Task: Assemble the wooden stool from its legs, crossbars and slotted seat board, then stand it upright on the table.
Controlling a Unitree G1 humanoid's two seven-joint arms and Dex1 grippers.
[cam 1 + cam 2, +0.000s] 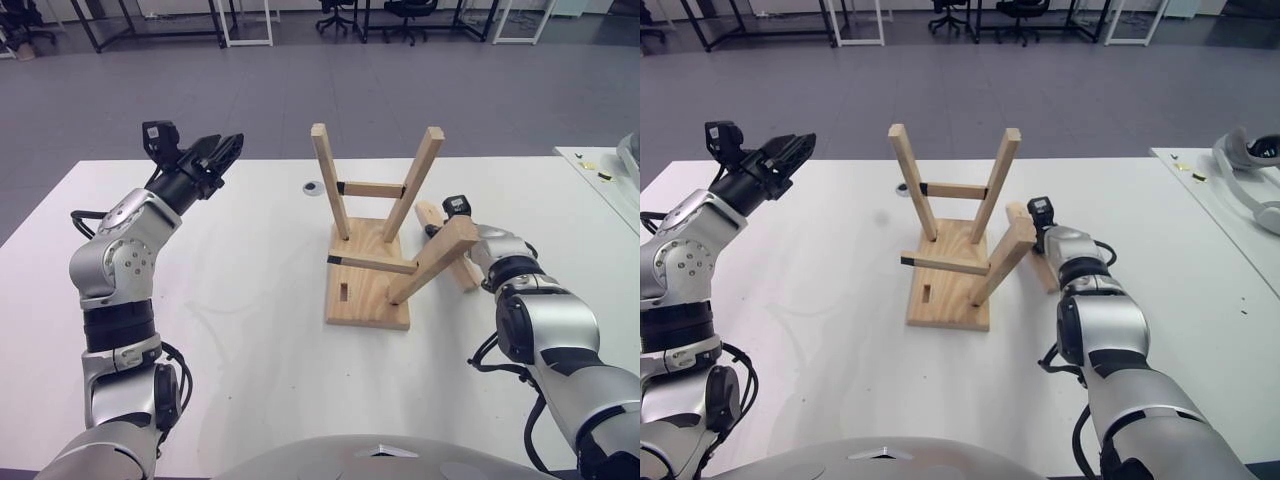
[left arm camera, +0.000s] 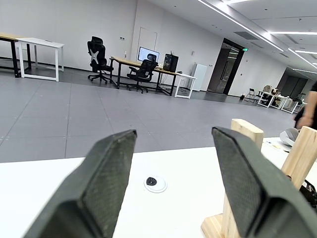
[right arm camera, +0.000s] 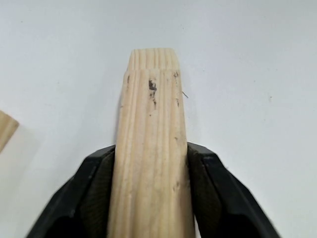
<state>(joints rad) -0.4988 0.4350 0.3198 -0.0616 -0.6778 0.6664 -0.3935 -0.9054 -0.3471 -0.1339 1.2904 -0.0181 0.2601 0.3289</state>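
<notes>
The slotted seat board [image 1: 372,306] lies flat on the white table with three legs standing up from it. Two rear legs [image 1: 330,180] [image 1: 416,184] are joined by a crossbar [image 1: 372,189]. A leaning front leg [image 1: 436,260] carries a second crossbar [image 1: 368,264]. A loose leg [image 1: 1038,262] lies on the table just right of the board, and my right gripper [image 3: 151,163] is shut on it near one end. My left gripper [image 1: 222,150] is raised above the table's far left, open and holding nothing, its fingers [image 2: 106,181] pointing level past the stool, toward the table's far edge.
A round cable grommet [image 1: 313,187] sits in the table behind the board. A second table at the right holds a white headset-like device [image 1: 1252,165]. Bare table surface stretches to the left and in front of the board.
</notes>
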